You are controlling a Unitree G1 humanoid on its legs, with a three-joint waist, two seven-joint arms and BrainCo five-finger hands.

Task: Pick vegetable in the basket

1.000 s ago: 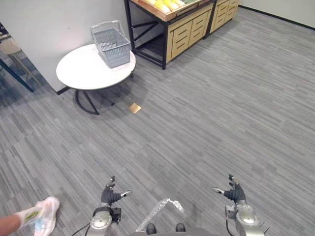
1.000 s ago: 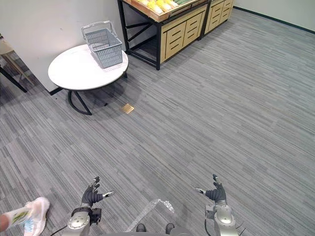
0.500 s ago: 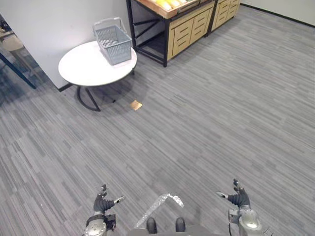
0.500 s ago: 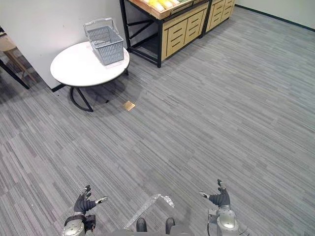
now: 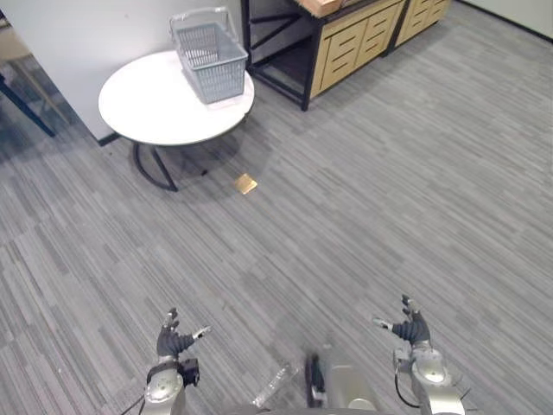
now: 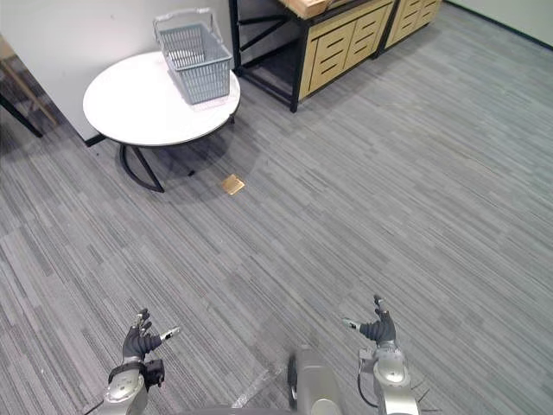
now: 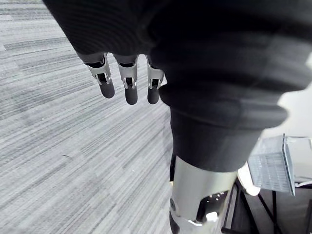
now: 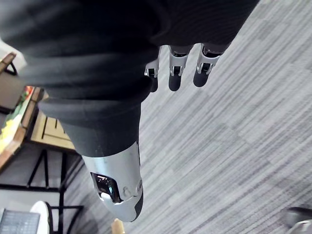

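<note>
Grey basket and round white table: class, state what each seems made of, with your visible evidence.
Grey mesh basket: likely matt moulded plastic, from its even lattice walls. Round white table: smooth top, perhaps laminate or painted board; dark curved legs look like metal tube.

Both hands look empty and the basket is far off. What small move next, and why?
Probably step forward and left toward the table: the basket stands on it, well beyond reach, and the left hand and right hand hang open, holding nothing.
</note>
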